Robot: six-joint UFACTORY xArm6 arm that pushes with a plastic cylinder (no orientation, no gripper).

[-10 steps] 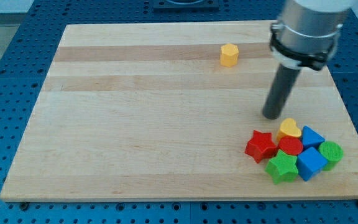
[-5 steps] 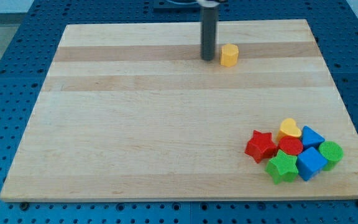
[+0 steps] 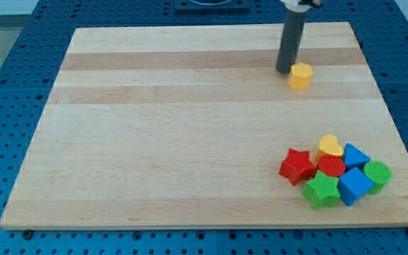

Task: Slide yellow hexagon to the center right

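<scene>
Rod (image 3: pixel 290 39) descends from the view's top edge; we carry no claw on this arm, so no jaw state applies. Our tip (image 3: pixel 284 70) rests on the board (image 3: pixel 154 142), touching or just beside the yellow hexagon (image 3: pixel 300 76) at that block's 10 o'clock.

The yellow hexagon sits in the upper right part of the board, at roughly 2 o'clock from the board's centre, and stands alone, well apart from all other blocks.

We see a cluster of seven blocks near the board's lower right corner, at about 6 o'clock from the hexagon:
- The yellow heart (image 3: pixel 329 146) forms the cluster's top.
- The red star (image 3: pixel 297 165) lies at the heart's 8 o'clock, on the cluster's left edge.
- A red block (image 3: pixel 331 166), shape unclear, sits just beneath the heart.
- A blue block (image 3: pixel 355 155) lies at the heart's 4 o'clock.
- The green cylinder (image 3: pixel 377 173) marks the cluster's right edge.
- The blue cube (image 3: pixel 353 185) sits at 8 o'clock from the cylinder.
- The green star (image 3: pixel 321 190) lies at the cluster's bottom left, touching the blue cube.

The blocks in this cluster are packed closely together.

The board rests on a blue perforated table (image 3: pixel 6 71).
</scene>
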